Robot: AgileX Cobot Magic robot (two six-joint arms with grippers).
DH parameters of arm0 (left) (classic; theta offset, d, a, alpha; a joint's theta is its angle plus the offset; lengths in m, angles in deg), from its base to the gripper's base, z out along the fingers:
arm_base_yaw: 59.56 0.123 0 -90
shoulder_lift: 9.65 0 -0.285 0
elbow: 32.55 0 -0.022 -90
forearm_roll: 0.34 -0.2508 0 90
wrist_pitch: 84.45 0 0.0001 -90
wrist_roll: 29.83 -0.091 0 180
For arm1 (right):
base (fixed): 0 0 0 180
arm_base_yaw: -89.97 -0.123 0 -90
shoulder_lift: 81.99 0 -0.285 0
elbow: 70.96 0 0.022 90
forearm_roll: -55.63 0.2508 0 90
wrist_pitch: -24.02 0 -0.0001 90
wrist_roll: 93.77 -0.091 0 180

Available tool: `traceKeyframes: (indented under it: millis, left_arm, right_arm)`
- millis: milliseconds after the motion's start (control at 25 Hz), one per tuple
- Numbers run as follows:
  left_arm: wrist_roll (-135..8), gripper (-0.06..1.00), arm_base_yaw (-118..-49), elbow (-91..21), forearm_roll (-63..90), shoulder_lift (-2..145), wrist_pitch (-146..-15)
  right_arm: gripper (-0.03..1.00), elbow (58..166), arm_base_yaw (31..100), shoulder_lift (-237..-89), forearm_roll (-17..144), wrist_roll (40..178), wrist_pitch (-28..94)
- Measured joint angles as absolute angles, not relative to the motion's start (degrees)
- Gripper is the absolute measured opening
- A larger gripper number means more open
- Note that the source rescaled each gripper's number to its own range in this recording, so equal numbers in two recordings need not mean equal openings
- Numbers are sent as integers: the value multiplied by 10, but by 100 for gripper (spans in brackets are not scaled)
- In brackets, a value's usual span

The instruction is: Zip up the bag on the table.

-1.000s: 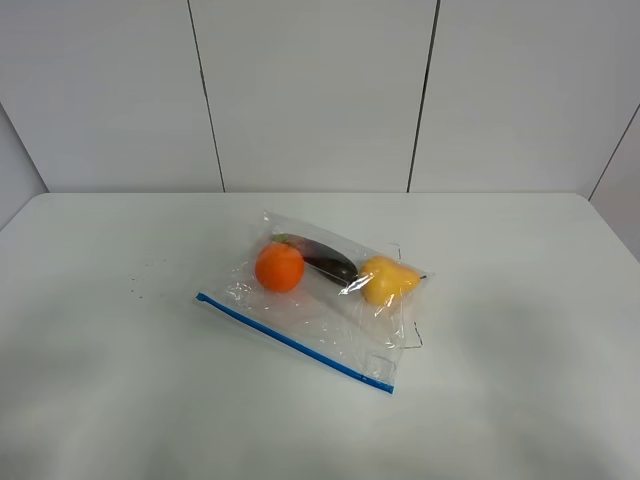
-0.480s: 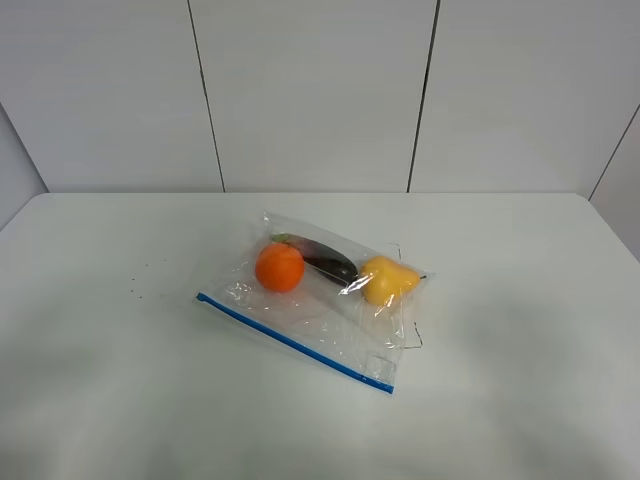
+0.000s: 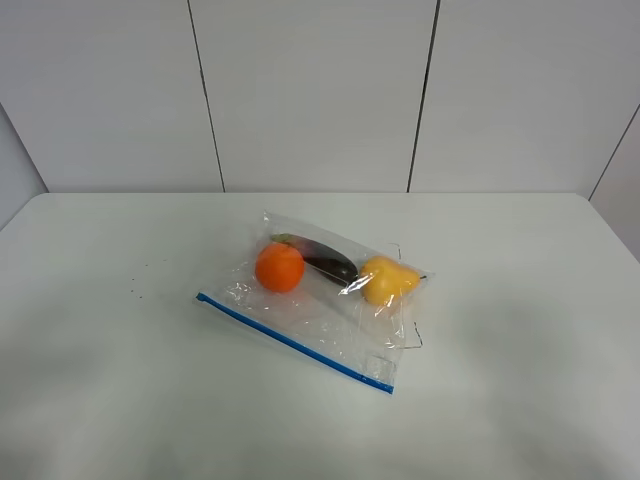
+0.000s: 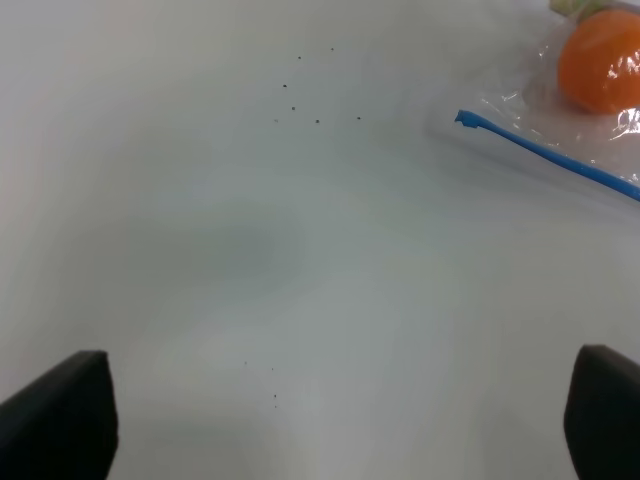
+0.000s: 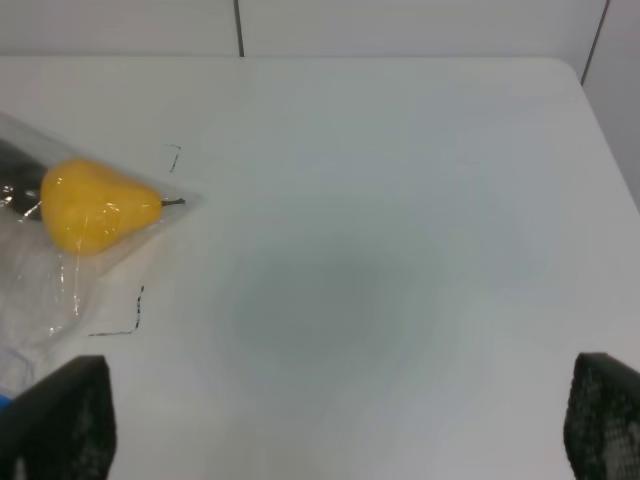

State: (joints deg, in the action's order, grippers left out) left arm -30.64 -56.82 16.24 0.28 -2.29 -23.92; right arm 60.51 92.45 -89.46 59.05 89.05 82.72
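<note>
The clear plastic bag [image 3: 320, 305] lies flat in the middle of the white table [image 3: 520, 330]. Inside it are an orange fruit [image 3: 279, 267], a yellow pear [image 3: 387, 279] and a dark item [image 3: 325, 258]. Its blue zipper strip [image 3: 295, 342] runs along the near edge. Neither arm shows in the high view. In the left wrist view the left gripper [image 4: 335, 420] is open over bare table, apart from the zipper's end [image 4: 470, 120] and the orange fruit [image 4: 603, 58]. In the right wrist view the right gripper [image 5: 335, 420] is open, apart from the pear [image 5: 95, 205].
Small dark specks [image 3: 135, 290] dot the table left of the bag, and they also show in the left wrist view [image 4: 310, 100]. Thin dark marks [image 5: 125, 320] lie beside the bag's right end. A panelled white wall [image 3: 310, 90] stands behind the table's far edge.
</note>
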Motion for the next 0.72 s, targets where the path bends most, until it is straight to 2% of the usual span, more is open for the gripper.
traceKeyframes:
  millis: [720]
  left_arm:
    - [-306,100,-568,162,3,-23,-239]
  right_arm:
    - [100,605,925,-895,591,890,827]
